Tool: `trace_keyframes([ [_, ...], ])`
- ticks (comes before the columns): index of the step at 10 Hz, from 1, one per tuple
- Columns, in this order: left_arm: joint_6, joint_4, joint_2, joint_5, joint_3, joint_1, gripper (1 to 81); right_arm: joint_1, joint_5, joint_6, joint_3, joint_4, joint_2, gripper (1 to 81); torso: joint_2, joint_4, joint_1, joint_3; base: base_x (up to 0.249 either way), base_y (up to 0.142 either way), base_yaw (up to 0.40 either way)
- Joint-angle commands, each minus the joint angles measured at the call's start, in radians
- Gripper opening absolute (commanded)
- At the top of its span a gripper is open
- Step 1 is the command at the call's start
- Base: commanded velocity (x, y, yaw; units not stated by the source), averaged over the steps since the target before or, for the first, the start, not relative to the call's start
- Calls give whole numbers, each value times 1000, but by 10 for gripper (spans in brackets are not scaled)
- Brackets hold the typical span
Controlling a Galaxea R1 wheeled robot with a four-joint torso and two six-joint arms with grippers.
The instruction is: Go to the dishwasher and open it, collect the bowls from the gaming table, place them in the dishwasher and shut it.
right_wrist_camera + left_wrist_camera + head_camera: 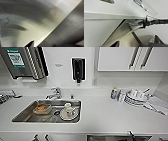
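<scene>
— What's in front of it?

— A white counter (107, 114), smooth and bare across its middle, with a straight front edge. A steel sink (27, 114) is sunk into it, with a chrome tap (55, 93) behind. In the basin lie a clear tub (42, 108) holding something orange and a white cup (68, 110) on a plate. Off to one side stand stacked plates (135, 98) and a small bottle (114, 93). On the wall hang a black soap dispenser (78, 69) and a paper towel box (25, 62).

— And the dishwasher?

— A strip of brushed steel (117, 137) shows just under the counter's edge, below the bare stretch. The right wrist camera sees dull, streaked metal (31, 22) very close.

— Are the grippers gripping anything?

— I cannot tell; the fingers are not clear. The left wrist view shows white cabinet fronts (102, 32) meeting at sharp edges and a curved grey handle (130, 24).
</scene>
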Motion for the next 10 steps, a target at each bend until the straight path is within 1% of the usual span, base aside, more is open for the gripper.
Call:
trace_keyframes([
  [1,11,10,-20,20,20,-82,811,14,-150,-16,60,-60,-78,811,0,0,0,0,0,0,0],
  [3,11,8,-14,20,12,-74,811,-8,-149,-14,72,-78,-90,811,0,0,0,0,0,0,0],
  [6,11,8,-17,20,-3,-68,811,-12,-149,-16,66,-81,-89,811,0,0,0,0,0,0,0],
  [9,11,8,-10,20,-5,-64,811,-25,-149,-14,48,-88,-47,811,0,0,0,0,0,0,0],
  [10,11,8,-8,20,-6,-62,811,-28,-149,-14,34,-88,-30,811,0,0,0,0,-76,0,0],
])
